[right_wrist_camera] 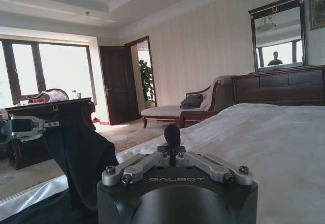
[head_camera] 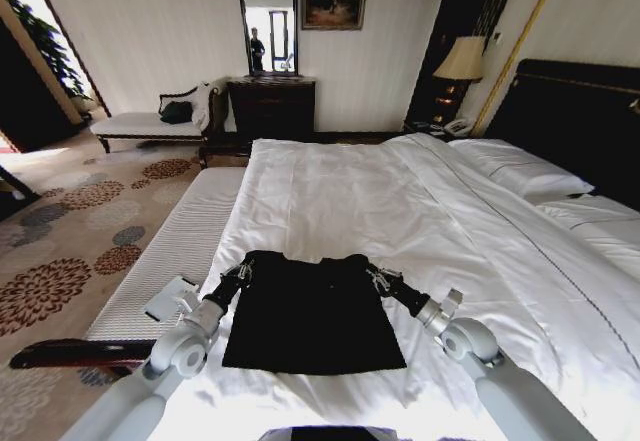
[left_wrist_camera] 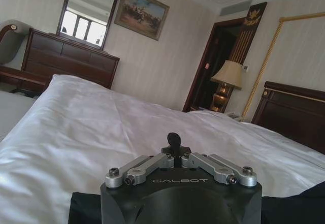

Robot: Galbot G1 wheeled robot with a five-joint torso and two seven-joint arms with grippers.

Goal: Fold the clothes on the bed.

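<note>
Currently, left gripper [head_camera: 243,272] and right gripper [head_camera: 378,279] pinch closed on the T-shirt [head_camera: 312,313] shoulder corners at 10 and 2 o'clock, on the bed [head_camera: 340,191].

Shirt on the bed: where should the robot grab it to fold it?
Probably by its two shoulder corners, one per gripper, coming down from above on the far side. The shirt's shoulder end is held up off the bed, with its hem near the robot. The left gripper and right gripper are at the shoulder corners.
</note>
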